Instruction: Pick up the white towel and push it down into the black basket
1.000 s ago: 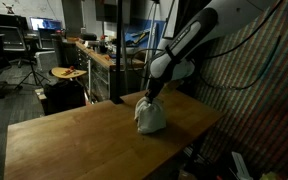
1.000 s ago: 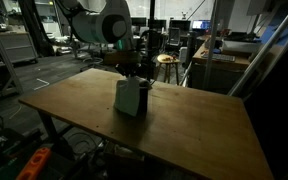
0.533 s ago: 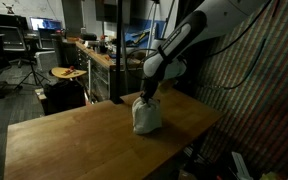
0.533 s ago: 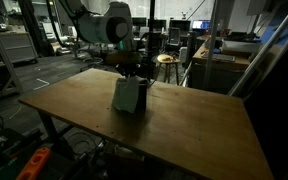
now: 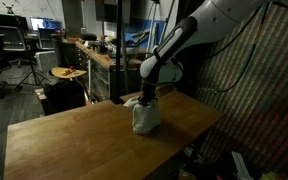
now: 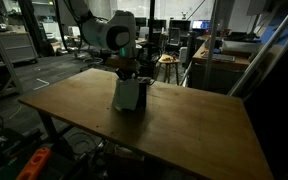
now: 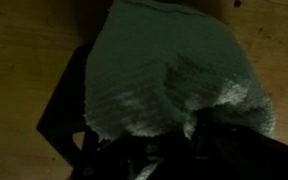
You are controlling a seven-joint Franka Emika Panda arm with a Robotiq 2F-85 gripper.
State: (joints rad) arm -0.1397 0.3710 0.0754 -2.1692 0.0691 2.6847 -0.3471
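The white towel (image 5: 144, 118) hangs draped over the black basket (image 6: 136, 100) near the far part of the wooden table (image 5: 64, 140). In the wrist view the towel (image 7: 174, 60) fills most of the frame, and the basket's black rim (image 7: 62, 115) shows at its left. My gripper (image 5: 145, 97) points straight down onto the top of the towel; it also shows in an exterior view (image 6: 131, 76). Its dark fingers (image 7: 179, 140) appear closed with towel cloth between them. The inside of the basket is hidden by the towel.
The table (image 6: 184, 130) has bare wood all round the basket. A round stool (image 5: 67, 73) and a workbench (image 5: 104, 55) stand beyond the table's far edge. A wall of dark mesh (image 5: 254, 80) rises close beside the arm.
My gripper has shifted slightly sideways along the table with the towel and basket under it. The towel bundle sits a little lower, with a flap now sticking out to one side.
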